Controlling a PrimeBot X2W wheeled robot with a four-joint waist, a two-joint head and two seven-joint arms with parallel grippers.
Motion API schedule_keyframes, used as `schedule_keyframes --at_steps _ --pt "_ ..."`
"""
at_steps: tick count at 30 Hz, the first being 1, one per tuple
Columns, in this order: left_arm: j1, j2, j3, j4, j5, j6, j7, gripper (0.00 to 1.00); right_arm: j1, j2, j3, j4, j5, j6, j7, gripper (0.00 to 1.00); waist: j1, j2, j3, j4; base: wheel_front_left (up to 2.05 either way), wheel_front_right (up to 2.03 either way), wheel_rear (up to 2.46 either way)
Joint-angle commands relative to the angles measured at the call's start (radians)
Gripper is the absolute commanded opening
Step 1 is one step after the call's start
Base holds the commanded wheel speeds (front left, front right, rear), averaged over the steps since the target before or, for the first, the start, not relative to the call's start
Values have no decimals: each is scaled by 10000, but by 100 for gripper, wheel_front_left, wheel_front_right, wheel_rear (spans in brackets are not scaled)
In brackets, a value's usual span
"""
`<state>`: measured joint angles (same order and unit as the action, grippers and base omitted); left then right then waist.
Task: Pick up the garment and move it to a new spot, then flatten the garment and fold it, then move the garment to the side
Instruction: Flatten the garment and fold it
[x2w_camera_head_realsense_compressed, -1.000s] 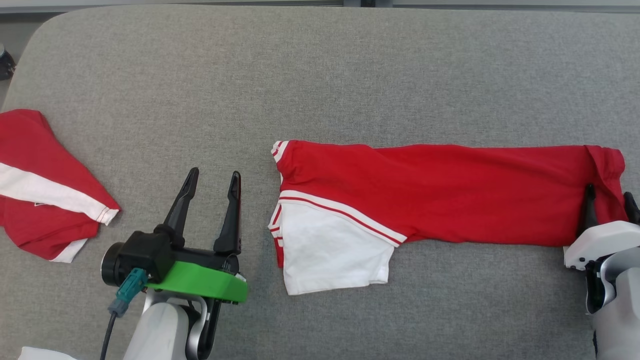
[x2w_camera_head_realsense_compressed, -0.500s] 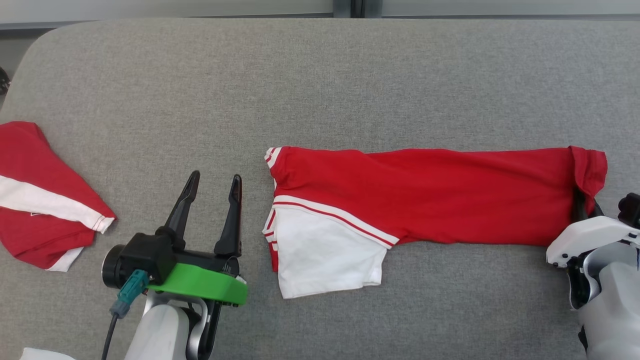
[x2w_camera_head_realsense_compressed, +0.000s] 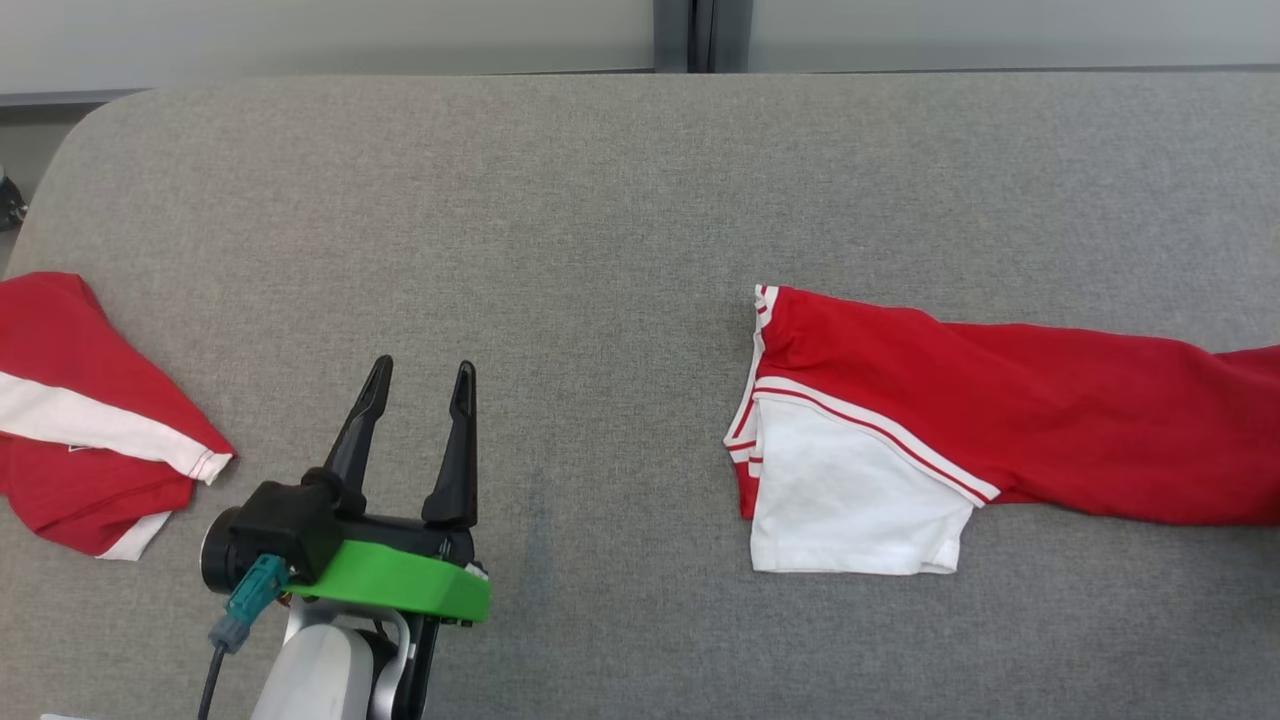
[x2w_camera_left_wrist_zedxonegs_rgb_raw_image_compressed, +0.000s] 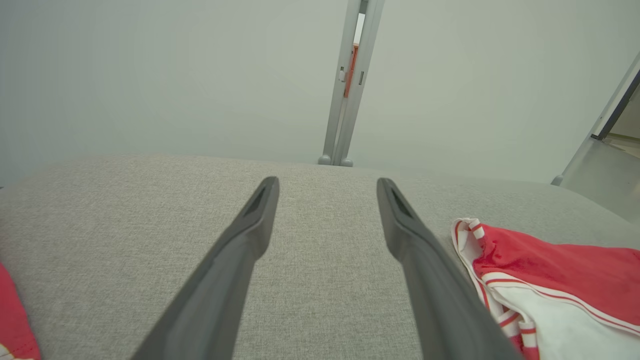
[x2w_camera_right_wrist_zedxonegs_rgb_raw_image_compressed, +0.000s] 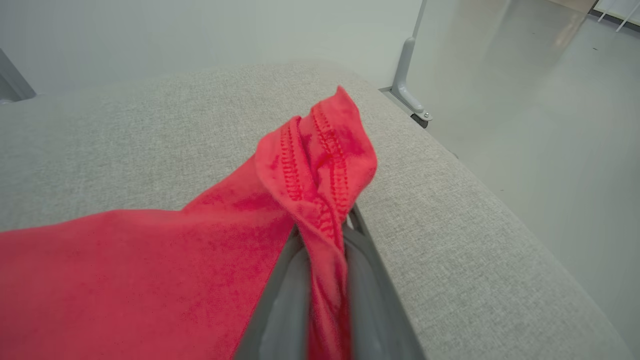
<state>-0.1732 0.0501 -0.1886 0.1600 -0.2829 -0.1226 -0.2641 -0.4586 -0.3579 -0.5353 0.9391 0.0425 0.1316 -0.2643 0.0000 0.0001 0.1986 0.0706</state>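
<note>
The garment (x2w_camera_head_realsense_compressed: 1000, 420) is a red shirt with a white, red-striped sleeve, folded into a long band on the right of the grey padded table (x2w_camera_head_realsense_compressed: 560, 220); it runs off the head view's right edge. In the right wrist view my right gripper (x2w_camera_right_wrist_zedxonegs_rgb_raw_image_compressed: 325, 225) is shut on the garment's (x2w_camera_right_wrist_zedxonegs_rgb_raw_image_compressed: 150, 270) bunched, stitched hem, near the table's right edge. My left gripper (x2w_camera_head_realsense_compressed: 420, 368) stands open over bare table at the lower left, well left of the shirt's sleeve end (x2w_camera_left_wrist_zedxonegs_rgb_raw_image_compressed: 550, 270), with nothing between its fingers (x2w_camera_left_wrist_zedxonegs_rgb_raw_image_compressed: 250, 235).
A second red and white garment (x2w_camera_head_realsense_compressed: 90, 420) lies crumpled at the table's left edge. The table's rounded right edge (x2w_camera_right_wrist_zedxonegs_rgb_raw_image_compressed: 450, 165) drops to the floor just beyond the right gripper. Bare table stretches between the left gripper and the shirt.
The shirt has slid to the right, away from the left gripper, with the right gripper holding its end and passing out of the head view. The head camera shifted a little.
</note>
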Motion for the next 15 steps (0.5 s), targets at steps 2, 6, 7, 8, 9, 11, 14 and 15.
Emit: schedule_keyframes --at_steps 2,6,7,8,9,11,14,15 --pt "161 10 14 -42 -145 47 0 100 -243 221 136 -278 -290 -19 1 0 0 -1 -253 -65 0 0 0" --pt "287 10 -73 -64 -342 147 0 100 -563 744 861 -771 -443 -18 27 0 0 -1 -536 -141 0 0 0" --pt "309 10 -102 -70 -377 177 0 100 -638 834 1104 -907 -442 -19 74 0 0 -1 -594 -152 0 0 0" --pt "352 10 -139 -70 -406 181 0 100 -702 936 1414 -1090 -383 -19 159 0 0 -1 -667 -157 0 0 0" --pt "382 10 -163 -81 -441 192 0 100 -767 1060 1687 -1247 -299 -19 234 0 0 -1 -726 -159 0 0 0" --pt "417 11 -113 -141 -545 265 0 100 -852 1374 2334 -1719 -69 -19 471 0 0 -1 -846 -152 0 0 0" --pt "471 11 13 -225 -595 311 0 100 -746 1888 3356 -2672 372 -18 969 0 0 -1 -965 -120 0 0 0" --pt "483 11 63 -248 -596 314 0 100 -656 2055 3677 -2973 513 -18 1143 0 0 -1 -984 -105 0 0 0"
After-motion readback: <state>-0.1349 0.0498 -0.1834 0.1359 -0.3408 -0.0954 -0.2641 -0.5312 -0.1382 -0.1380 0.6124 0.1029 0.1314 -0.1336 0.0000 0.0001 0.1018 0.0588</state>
